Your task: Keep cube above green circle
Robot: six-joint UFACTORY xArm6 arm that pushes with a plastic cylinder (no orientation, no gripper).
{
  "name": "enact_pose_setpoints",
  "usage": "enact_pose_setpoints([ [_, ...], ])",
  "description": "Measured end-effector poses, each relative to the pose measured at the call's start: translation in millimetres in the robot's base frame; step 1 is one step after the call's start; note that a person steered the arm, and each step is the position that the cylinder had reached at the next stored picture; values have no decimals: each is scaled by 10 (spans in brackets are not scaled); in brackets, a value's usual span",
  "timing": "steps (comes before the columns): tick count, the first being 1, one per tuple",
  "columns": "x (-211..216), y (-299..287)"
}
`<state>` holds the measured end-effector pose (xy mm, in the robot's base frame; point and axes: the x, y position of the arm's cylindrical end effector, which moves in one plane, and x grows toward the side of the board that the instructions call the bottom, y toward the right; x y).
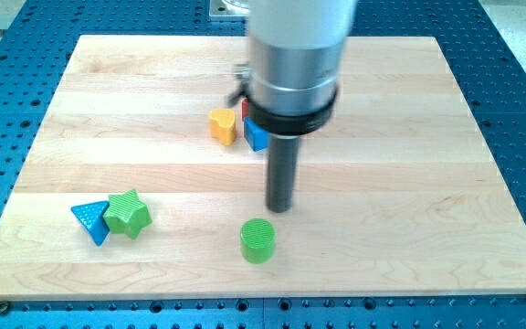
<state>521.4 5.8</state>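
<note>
A green circle block point(257, 240) stands near the view's bottom centre of the wooden board point(427, 183). My tip point(279, 208) rests on the board just above and slightly right of the green circle, a small gap apart from it. A blue cube point(255, 135) lies higher up, mostly hidden behind the arm's silver body. A red block point(245, 109) peeks out just above the blue cube; its shape is hidden.
A yellow heart-like block point(223, 125) sits left of the blue cube. A green star point(128, 213) and a blue triangle point(90, 220) touch each other at the view's lower left. The board lies on a blue perforated table point(519, 55).
</note>
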Motion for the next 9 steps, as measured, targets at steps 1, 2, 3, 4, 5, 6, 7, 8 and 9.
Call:
enact_pose_setpoints([
  [1, -6, -455],
  [2, -521, -466],
  [3, -556, -566],
  [4, -849, -643],
  [5, -1018, -824],
  [6, -1243, -700],
  [7, -1311, 129],
  [8, -1009, 290],
  [9, -593, 240],
])
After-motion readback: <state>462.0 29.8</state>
